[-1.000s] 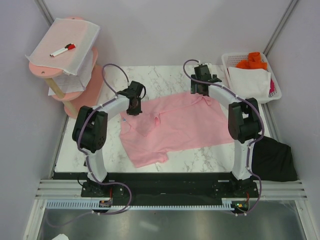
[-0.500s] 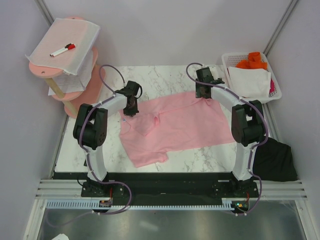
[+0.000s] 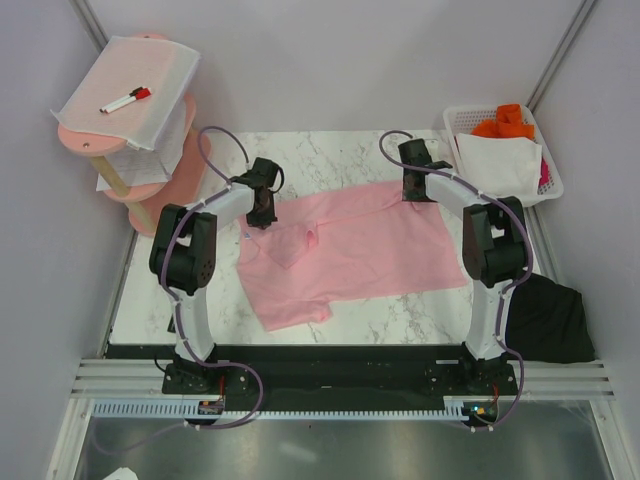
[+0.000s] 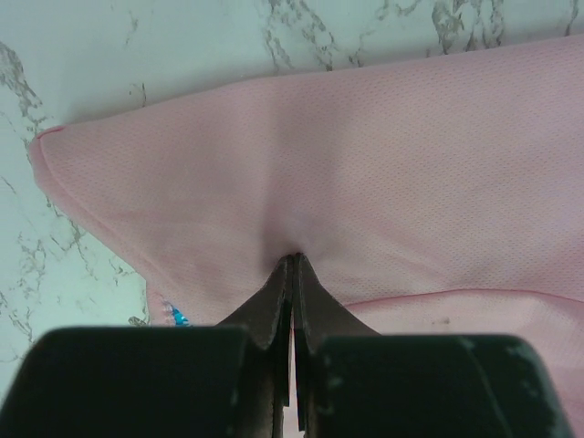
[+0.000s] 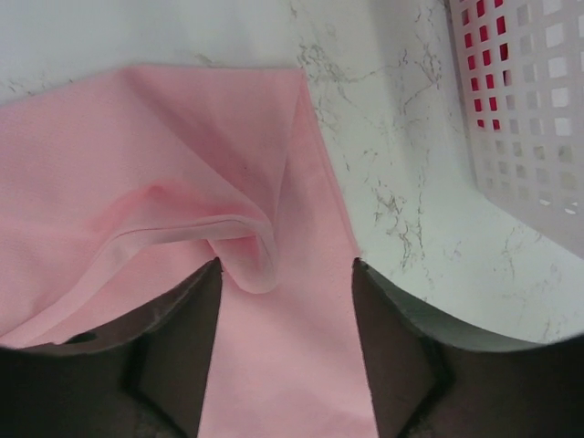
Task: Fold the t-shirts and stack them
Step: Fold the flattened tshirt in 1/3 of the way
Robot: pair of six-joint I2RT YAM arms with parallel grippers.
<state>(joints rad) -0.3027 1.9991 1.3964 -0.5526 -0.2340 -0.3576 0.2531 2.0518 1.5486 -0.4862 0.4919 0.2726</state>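
Clamps the left pincer (image 4: 293,263) shut on a pucker of the pink shirt (image 4: 383,155), fingertips pressed together with cloth gathered at the tips. Grips close to the shirt's far left corner, where a hem edge lies on the marble surface (image 4: 137,46).

Holds the right pincer (image 5: 285,274) spread, one finger (image 5: 182,338) on either side of a raised fold of the same shirt. Cannot tell whether either finger touches the cloth. Works at the shirt's far right corner, just beside the white basket (image 5: 529,119).

Shows, from above, the pink shirt laid wide across the middle of the surface between the two arms. Has a small flap doubled over left of centre and a near left corner reaching toward the front edge.

Finds the black shirt (image 3: 545,318) bunched at the right edge of the surface, beside the right arm and apart from the pink one.

Carries in the basket an orange cloth (image 3: 503,122) and a white cloth (image 3: 500,160).

Places at far left a pink tiered stand (image 3: 150,185), topped with a mesh sheet (image 3: 150,75) and a red-capped marker (image 3: 126,100).
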